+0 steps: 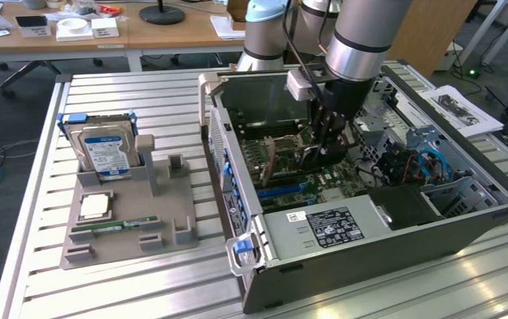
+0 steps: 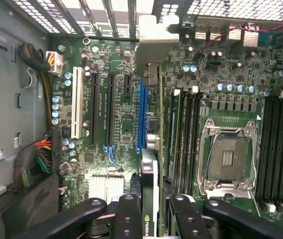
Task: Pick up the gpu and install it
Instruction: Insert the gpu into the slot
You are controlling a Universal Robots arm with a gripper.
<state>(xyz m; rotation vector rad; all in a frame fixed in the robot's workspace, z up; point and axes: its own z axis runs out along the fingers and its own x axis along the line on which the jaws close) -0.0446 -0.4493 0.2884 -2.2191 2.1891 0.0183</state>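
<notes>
Fingers (image 2: 129,219) partly closed, clamped on gpu (image 2: 150,189); card held edge-on, just beside the blue slot (image 2: 141,109).

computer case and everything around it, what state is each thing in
computer case: lying flat, side open
graphics card: on edge, gripped, by the blue slot
hand: shut on the graphics card
hard drive: upright on the tray
memory stick: flat on the tray

Bright daylight. The slatted tabletop (image 1: 489,276) glares white well apart from the claw (image 1: 327,156); the case interior (image 1: 293,178) beneath the claw lies shaded; the perforated panel (image 2: 240,9) beyond it is washed out.
</notes>
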